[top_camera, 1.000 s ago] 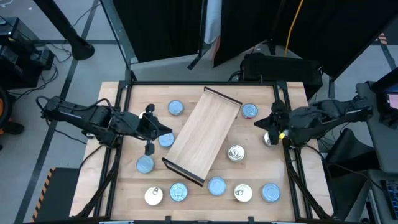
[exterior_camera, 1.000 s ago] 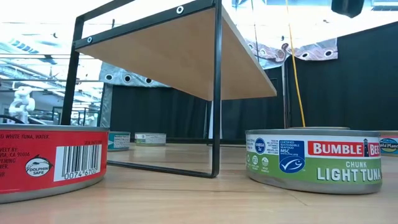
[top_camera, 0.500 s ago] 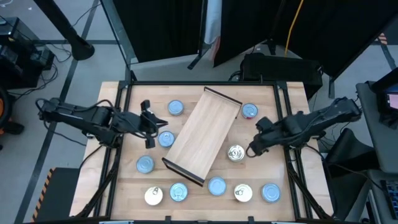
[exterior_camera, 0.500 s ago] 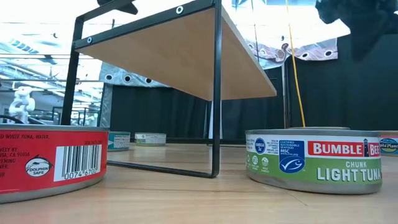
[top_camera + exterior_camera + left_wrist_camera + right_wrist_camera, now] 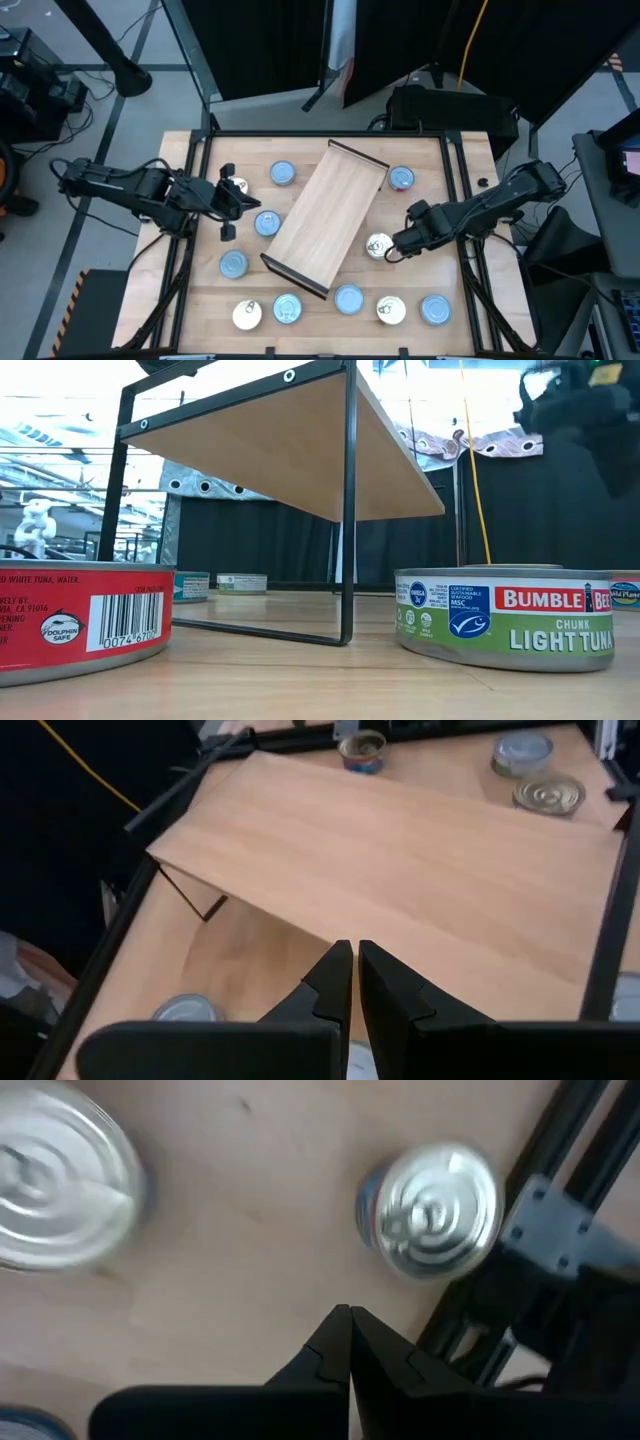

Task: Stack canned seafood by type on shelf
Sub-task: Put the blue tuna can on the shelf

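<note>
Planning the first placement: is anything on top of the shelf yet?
No. The shelf top shows bare wood in the high view; every visible tin, like one beside it, sits on the table. Underneath is visible in the low view.

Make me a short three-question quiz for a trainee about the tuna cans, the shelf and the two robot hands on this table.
1. True or false: a can already sits on the shelf.
2. Which hand hovers by the pull-tab can beside the shelf: A left hand, B right hand?
3. Fill in: both hands' fingers are ____.

Key:
1. False; the shelf top is bare in the high view and every can is on the tabletop.
2. B.
3. Shut, holding nothing.
</note>
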